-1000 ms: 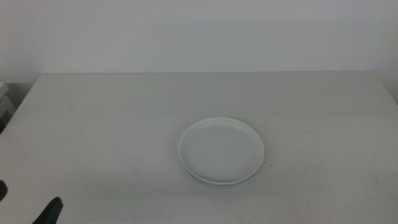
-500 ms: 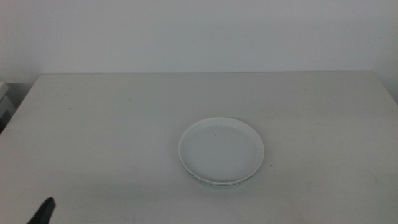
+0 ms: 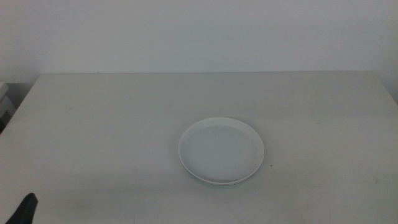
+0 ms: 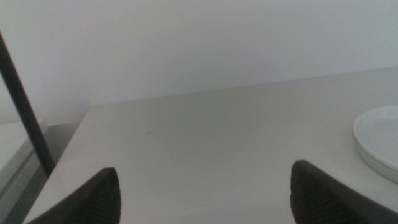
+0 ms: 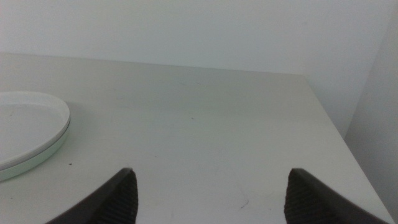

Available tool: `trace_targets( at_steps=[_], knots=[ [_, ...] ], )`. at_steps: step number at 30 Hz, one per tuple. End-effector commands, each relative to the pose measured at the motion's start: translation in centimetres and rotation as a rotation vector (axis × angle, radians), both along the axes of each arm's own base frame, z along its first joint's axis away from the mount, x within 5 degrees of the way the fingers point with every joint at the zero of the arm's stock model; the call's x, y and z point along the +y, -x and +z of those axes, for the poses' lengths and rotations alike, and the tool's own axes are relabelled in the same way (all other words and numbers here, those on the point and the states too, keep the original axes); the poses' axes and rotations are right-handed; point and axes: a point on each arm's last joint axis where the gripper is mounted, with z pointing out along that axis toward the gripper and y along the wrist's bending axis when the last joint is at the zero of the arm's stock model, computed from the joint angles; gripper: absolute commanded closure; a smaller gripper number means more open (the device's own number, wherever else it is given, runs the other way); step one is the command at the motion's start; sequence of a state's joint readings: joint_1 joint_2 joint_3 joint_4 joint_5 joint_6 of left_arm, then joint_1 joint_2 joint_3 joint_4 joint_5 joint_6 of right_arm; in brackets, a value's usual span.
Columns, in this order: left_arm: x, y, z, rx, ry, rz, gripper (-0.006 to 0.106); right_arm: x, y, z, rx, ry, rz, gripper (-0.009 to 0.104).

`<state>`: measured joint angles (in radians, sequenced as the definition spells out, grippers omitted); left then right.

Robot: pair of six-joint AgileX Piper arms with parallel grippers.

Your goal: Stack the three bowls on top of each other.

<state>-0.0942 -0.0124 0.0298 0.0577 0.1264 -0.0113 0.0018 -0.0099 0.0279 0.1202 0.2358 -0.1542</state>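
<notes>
- One pale grey rectangular counter (image 3: 112, 124) fills most of the middle view, backed by a plain white wall (image 3: 199, 31); a few small dark specks mark its surface.
- Stack of bowls sits slightly right of centre on the counter, nearer the front edge than the wall. On top is the white shallow round bowl (image 3: 221, 150), upright, low rim, nothing in it.
- Below the white bowl a thin mint green rim (image 3: 221, 184) shows along the front edge: the mint green shallow bowl (image 5: 37, 152), seen more clearly in the right wrist view as a pale green band under the white one.
- Cannot tell from any view whether a third, grey-blue bowl lies in the stack; only two rims can be made out.
- Left claw (image 4: 205, 193): two dark jaws spread wide apart, holding nothing, above bare counter. The stack's edge lies off to one side, well apart from the jaws. In the middle view only a dark tip shows at the bottom left corner.
- Right claw (image 5: 211, 193): two dark jaws also spread wide, holding nothing, above bare counter, with the stack well apart on the other side. It is out of the middle view.
</notes>
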Motion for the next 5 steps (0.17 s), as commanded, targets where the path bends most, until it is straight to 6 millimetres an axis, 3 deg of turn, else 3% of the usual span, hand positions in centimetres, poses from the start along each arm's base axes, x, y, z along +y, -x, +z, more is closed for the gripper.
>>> trace_targets(
  at_steps=[1, 5],
  knots=[
    [0.03, 0.12, 0.88, -0.093, 0.028, 0.007, -0.005, -0.11, 0.12, 0.97, -0.101, 0.014, -0.013, 0.036],
    [0.05, 0.12, 0.90, -0.093, 0.036, 0.010, -0.005, -0.11, 0.12, 0.97, -0.101, 0.014, -0.013, 0.036]
  ],
)
